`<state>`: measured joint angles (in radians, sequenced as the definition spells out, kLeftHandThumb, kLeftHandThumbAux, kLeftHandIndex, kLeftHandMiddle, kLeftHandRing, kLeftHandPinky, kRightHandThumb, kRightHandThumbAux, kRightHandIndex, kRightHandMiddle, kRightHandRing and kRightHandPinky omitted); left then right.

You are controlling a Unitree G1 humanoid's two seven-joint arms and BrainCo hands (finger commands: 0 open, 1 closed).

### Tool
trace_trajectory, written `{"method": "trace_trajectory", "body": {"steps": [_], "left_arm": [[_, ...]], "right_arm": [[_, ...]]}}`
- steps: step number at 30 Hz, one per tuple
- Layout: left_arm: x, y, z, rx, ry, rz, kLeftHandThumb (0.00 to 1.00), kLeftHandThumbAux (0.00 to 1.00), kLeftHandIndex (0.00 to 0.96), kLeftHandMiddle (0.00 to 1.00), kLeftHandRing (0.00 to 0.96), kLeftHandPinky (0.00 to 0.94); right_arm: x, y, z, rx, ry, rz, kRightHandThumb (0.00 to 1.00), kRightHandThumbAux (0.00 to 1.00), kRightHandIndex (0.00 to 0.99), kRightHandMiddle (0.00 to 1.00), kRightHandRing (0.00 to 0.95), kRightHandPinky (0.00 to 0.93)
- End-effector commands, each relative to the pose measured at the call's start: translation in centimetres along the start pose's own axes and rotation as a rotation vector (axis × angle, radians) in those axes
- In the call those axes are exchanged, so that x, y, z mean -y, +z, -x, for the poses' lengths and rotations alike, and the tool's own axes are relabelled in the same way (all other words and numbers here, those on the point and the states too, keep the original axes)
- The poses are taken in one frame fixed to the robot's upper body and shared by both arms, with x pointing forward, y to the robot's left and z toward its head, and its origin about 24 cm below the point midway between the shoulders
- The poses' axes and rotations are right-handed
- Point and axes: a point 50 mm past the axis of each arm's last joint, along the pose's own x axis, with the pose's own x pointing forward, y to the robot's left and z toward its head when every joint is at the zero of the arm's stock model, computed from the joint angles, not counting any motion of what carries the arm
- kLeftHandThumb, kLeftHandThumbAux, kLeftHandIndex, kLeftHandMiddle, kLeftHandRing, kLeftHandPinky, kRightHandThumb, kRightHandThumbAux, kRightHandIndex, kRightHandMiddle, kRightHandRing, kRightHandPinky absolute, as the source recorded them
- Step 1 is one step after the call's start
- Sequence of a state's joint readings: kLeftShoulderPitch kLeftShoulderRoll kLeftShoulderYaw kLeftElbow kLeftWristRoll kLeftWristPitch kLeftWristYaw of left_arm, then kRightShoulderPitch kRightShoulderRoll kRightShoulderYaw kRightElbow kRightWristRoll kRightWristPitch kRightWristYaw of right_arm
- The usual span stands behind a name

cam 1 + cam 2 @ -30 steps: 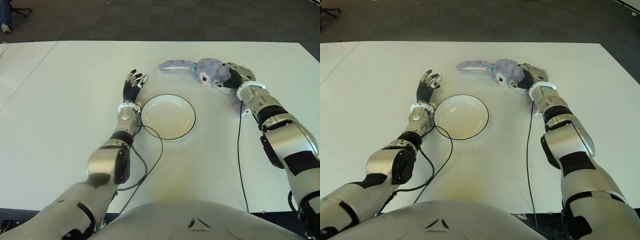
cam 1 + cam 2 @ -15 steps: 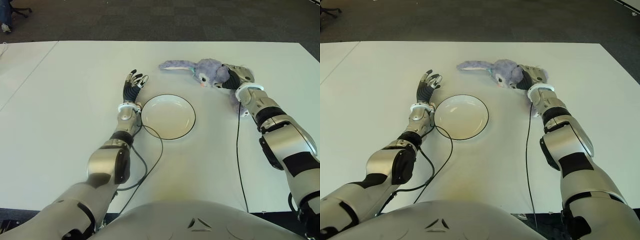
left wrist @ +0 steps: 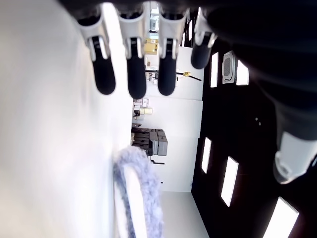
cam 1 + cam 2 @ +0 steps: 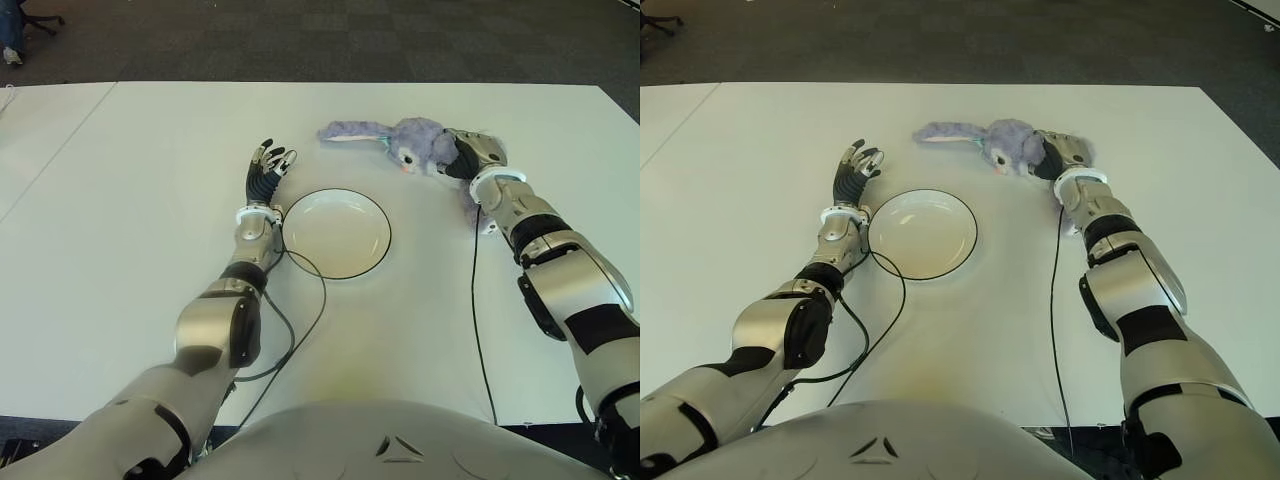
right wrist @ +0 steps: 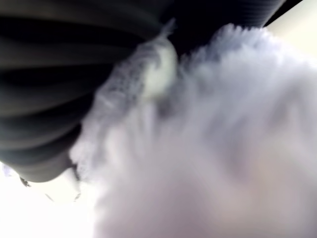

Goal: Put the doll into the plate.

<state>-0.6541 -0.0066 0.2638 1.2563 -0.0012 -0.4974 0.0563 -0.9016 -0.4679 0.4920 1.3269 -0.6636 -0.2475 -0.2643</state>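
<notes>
Since a second ago my right hand (image 4: 470, 152) has slid a little to the left, pressing deeper into the purple plush bunny (image 4: 412, 140), and my fingers are now wrapped into its fur. That doll lies on the white table (image 4: 120, 200) near the far edge, ear stretched out to my left, just beyond the white plate (image 4: 336, 233). At the plate's left rim my left hand (image 4: 266, 170) shows with fingers spread, holding nothing.
</notes>
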Motion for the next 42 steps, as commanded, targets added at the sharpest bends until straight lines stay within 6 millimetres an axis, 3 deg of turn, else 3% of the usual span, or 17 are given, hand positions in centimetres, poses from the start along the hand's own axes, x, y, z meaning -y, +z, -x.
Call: {"method": "trace_trajectory", "body": {"steps": [1, 13, 31, 42], "left_arm": [[-0.4, -6.7, 3.9, -0.291, 0.015, 0.021, 0.000, 0.564, 0.131, 0.230, 0.251, 0.260], [-0.4, -6.8, 3.9, -0.300, 0.019, 0.033, 0.000, 0.595, 0.136, 0.250, 0.276, 0.295], [-0.3, -6.7, 3.9, -0.288, 0.014, 0.032, 0.000, 0.586, 0.125, 0.235, 0.255, 0.268], [-0.6, -6.8, 3.9, -0.304, 0.027, 0.021, 0.000, 0.570, 0.143, 0.258, 0.284, 0.304]], "right_arm": [[-5.0, -0.5, 1.8, -0.035, 0.171, -0.023, 0.709, 0.710, 0.441, 0.766, 0.777, 0.821], [-4.0, -0.7, 1.6, -0.042, 0.090, -0.086, 0.715, 0.709, 0.442, 0.807, 0.813, 0.829], [-2.2, -0.6, 1.0, -0.032, 0.005, -0.150, 0.714, 0.709, 0.442, 0.818, 0.819, 0.827], [3.6, 1.9, -0.5, 0.127, -0.245, -0.261, 0.716, 0.709, 0.442, 0.833, 0.834, 0.846]]}}
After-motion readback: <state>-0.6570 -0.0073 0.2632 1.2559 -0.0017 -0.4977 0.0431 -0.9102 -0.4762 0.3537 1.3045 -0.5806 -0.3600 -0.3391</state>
